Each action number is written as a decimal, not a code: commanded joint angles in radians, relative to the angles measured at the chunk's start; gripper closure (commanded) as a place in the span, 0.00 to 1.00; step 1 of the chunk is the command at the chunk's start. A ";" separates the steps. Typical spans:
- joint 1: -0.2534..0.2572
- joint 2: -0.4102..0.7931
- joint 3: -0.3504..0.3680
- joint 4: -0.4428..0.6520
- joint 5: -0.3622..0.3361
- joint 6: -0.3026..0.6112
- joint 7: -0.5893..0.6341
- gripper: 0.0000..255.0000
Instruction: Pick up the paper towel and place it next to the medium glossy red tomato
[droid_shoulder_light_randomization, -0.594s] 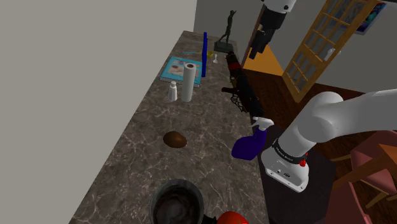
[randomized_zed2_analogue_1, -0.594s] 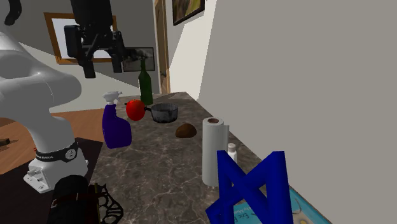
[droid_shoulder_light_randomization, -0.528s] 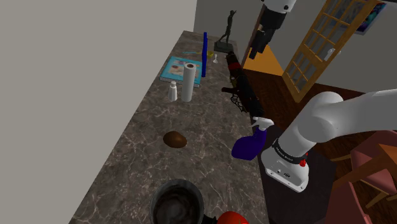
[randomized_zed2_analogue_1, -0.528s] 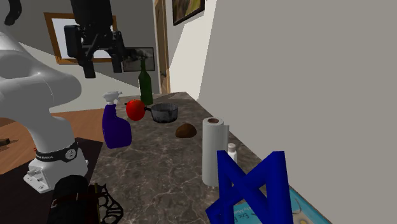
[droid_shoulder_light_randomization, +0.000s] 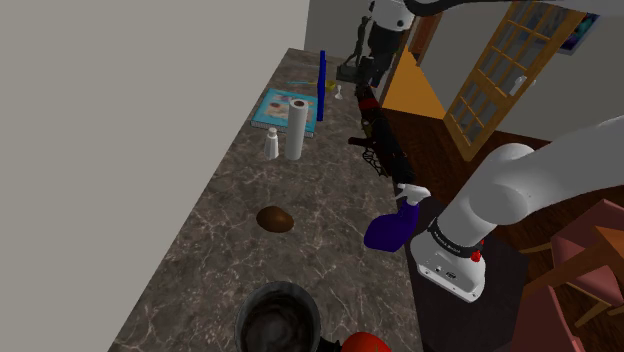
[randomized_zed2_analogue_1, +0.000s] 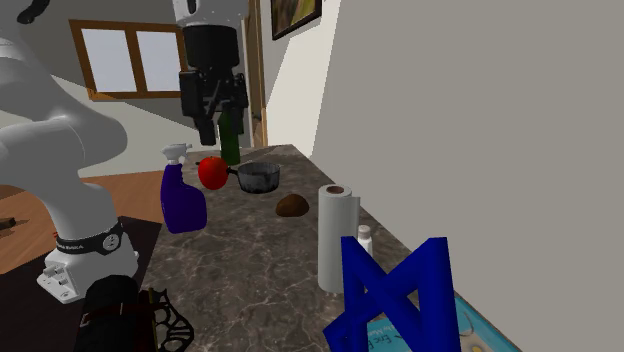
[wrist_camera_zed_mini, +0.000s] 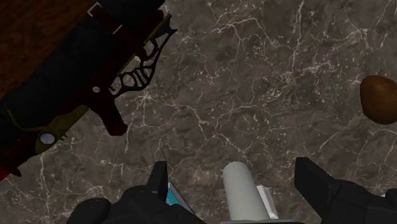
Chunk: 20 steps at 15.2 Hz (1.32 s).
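Both fingers of the gripper (wrist_camera_zed_mini: 236, 181) stand wide apart and grasp nothing. It hangs high over the counter (droid_shoulder_light_randomization: 330, 195), above the end farthest from the stand, pointing down.

Well below it stands the paper towel (droid_shoulder_light_randomization: 295, 130), an upright white roll near the wall-side edge. I judge it light and soft: it should dent under a hard squeeze, and being tall and narrow it could tip at a nudge. The best hold looks to be across its width at about mid-height, and the open fingers seem wider than the roll.

A small white shaker (droid_shoulder_light_randomization: 271, 146) sits just beside the roll on its wall side, so the fingers should close along the counter's length rather than across it. A flat blue book (droid_shoulder_light_randomization: 272, 108) lies behind the roll, toward the far end.

A black and red object (wrist_camera_zed_mini: 95, 83) lies along the room-side edge. The middle is bare but for a brown lump (droid_shoulder_light_randomization: 275, 219), which leaves a free lane.

The tomato (randomized_zed2_analogue_1: 211, 172) sits at the stand's end, touching or nearly touching a dark pot (randomized_zed2_analogue_1: 258, 178), with a blue spray bottle (randomized_zed2_analogue_1: 182, 200) near it at the room-side edge. The bare stone on its middle-facing side looks like the best spot.
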 joint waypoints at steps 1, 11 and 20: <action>0.006 0.067 0.016 0.019 0.001 0.053 0.018 0.00; 0.029 0.433 0.094 0.225 -0.037 0.227 0.127 0.00; 0.034 0.548 0.104 0.242 -0.063 0.325 0.158 0.00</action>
